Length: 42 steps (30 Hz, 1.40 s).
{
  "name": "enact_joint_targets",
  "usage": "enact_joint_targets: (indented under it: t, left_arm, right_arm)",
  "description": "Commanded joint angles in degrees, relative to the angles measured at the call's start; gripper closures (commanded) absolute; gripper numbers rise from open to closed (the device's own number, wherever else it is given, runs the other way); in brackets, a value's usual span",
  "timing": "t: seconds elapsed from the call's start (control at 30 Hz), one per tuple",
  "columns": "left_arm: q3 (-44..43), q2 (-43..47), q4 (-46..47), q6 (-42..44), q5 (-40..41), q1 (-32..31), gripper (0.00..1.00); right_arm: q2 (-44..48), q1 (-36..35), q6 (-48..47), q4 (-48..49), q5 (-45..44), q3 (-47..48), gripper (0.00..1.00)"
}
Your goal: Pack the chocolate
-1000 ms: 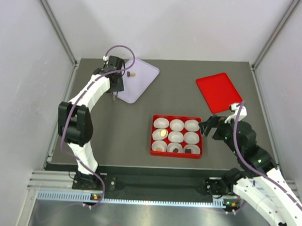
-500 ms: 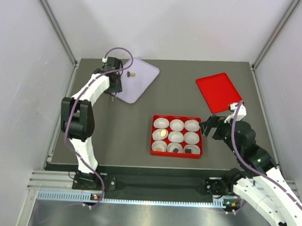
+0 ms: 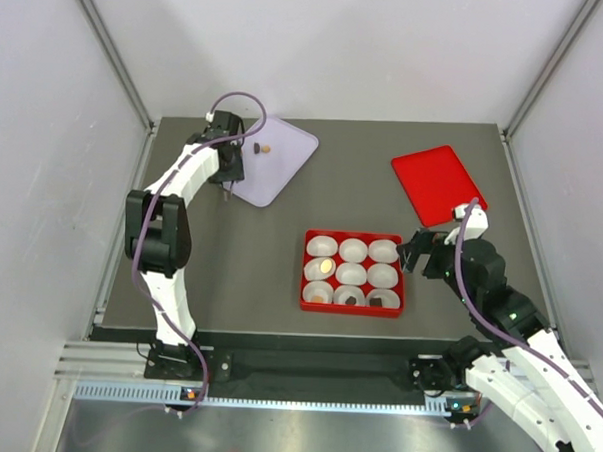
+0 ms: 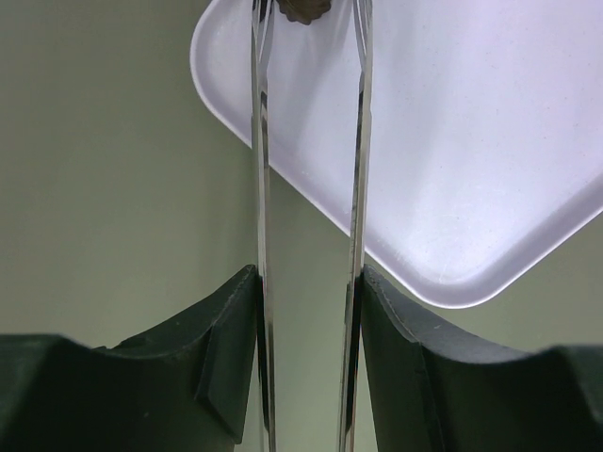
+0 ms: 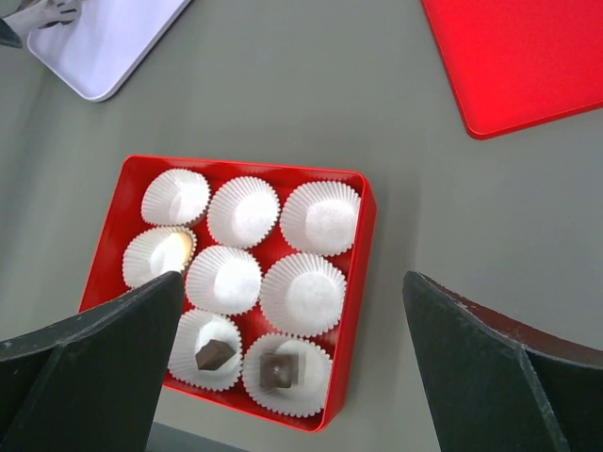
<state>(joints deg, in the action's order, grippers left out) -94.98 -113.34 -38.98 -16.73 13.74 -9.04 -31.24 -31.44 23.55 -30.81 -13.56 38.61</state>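
Top view: the left hand (image 3: 230, 161) sits at the lavender tray (image 3: 284, 160), just beside the loose chocolate (image 3: 256, 145). The right hand (image 3: 416, 253) is well apart, by the red box (image 3: 353, 310).

Left wrist: the hand is pressed on the tongs (image 4: 358, 141), whose blades run straight ahead and straddle a dark piece (image 4: 303, 9).

Right wrist: its fingers are spread and empty above the box, where four cups (image 5: 215, 354) hold pieces.

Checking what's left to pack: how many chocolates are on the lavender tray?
3: a dark chocolate between the blades of the tongs, and another dark one and a tan one together in the far half of the lavender tray. The left arm may hide more.
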Motion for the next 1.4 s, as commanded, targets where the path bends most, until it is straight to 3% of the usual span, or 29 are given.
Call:
enact_joint_targets:
  t: [0.0, 0.33, 1.37]
  left_arm:
    - [-3.0, -1.1, 1.9, 1.3, -1.2, 0.3, 0.51]
    - [-3.4, -1.2, 0.2, 2.7, -5.2, 0.2, 0.55]
    - [5.0, 14.5, -5.6, 2.3, -15.1, -6.3, 0.61]
  right_arm:
    - [-0.6, 0.5, -0.7, 3.6, -1.2, 0.5, 0.00]
    - [-0.6, 0.5, -0.3, 4.0, -1.1, 0.1, 0.00]
    - [2.2, 0.5, 1.0, 1.8, -0.7, 1.7, 0.00]
